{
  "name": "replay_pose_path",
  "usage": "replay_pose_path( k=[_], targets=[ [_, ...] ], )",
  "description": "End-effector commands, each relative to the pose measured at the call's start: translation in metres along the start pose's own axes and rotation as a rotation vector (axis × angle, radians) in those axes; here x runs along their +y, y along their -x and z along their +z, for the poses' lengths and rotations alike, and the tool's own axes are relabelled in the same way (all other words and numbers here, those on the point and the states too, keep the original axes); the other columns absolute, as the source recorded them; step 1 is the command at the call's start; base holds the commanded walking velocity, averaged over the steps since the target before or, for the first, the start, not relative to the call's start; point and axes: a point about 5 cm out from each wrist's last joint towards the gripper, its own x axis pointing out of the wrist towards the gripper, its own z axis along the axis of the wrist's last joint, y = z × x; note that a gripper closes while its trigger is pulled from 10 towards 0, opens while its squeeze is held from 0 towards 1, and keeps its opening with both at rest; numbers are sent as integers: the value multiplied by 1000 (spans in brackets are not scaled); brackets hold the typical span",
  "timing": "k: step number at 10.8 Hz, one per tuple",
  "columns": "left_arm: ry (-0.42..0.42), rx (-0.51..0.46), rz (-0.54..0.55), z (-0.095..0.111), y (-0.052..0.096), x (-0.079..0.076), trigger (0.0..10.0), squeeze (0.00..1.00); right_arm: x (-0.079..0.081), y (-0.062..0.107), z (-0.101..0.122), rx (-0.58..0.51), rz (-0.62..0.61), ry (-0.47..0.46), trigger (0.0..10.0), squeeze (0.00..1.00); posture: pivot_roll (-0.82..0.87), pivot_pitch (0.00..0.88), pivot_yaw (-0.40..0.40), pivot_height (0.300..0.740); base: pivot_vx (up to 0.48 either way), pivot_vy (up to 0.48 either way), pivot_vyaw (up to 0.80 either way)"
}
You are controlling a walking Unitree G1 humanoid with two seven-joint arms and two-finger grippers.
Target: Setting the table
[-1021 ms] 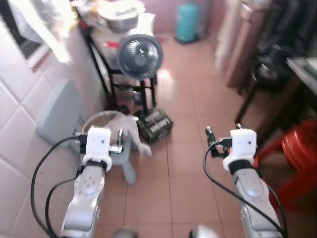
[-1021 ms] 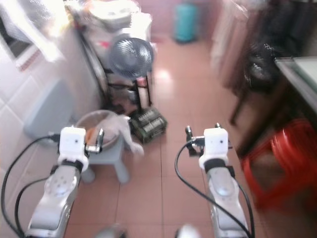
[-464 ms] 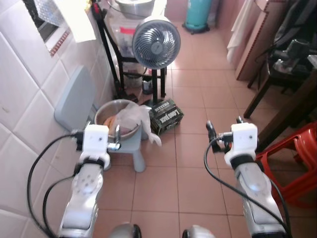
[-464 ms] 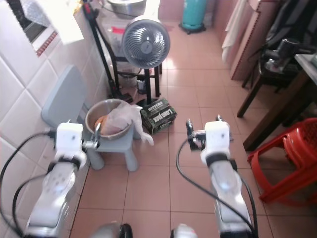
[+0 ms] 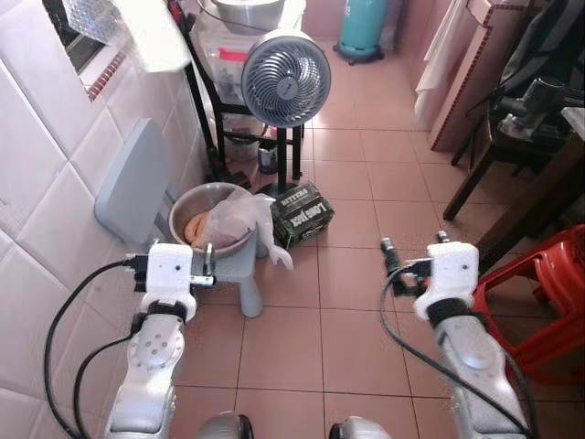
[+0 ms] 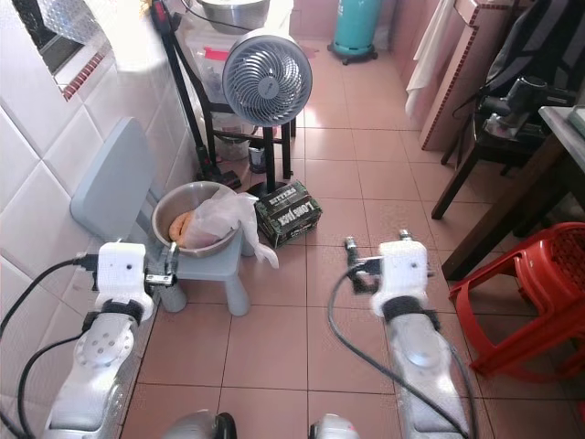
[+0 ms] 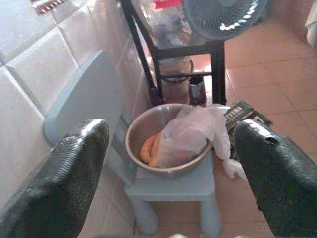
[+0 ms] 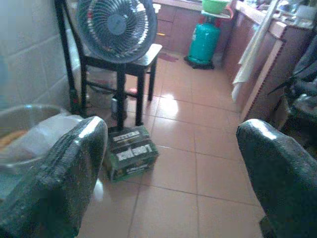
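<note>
Both empty, the left claw (image 5: 203,265) and right claw (image 5: 413,255) are gaping open above the tiled floor (image 5: 352,302), the left one facing the metal bowl (image 5: 212,219) while the robot is apparently seeking tableware.

A metal bowl (image 6: 187,216) sits on a small grey stool (image 6: 212,269) next to the white tiled wall (image 6: 37,165). Something orange lies in the bowl, and a thin plastic bag (image 6: 230,219) hangs over its side. A grey chair back (image 6: 110,181) leans by the wall behind it. Just beside the stool, a dark green box (image 6: 287,212) rests on the pink tiled floor (image 6: 338,155). A round fan (image 6: 267,77) stands on a black pole (image 6: 196,110) behind the box. A teal gas tank (image 6: 356,25) is far back. A red plastic stool (image 6: 530,293) stands at the right, near a dark table leg (image 6: 480,229). The left gripper (image 6: 171,265) is held up near the bowl. The right gripper (image 6: 350,261) is held up over the floor.
</note>
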Motion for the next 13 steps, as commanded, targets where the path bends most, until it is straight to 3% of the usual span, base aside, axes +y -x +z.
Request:
replay_pose_path(
  k=[1,13],
  targets=[
    [-1,11,-10,-1,1,0,10000,0,-2,3,0,9,-16,-11,10000,0,-40,111,15,740,-285,0,-800],
    [52,9,-41,5,-9,-3,10000,0,-6,2,2,16,-36,6,10000,0,-53,146,25,740,-21,23,-800]
  ],
)
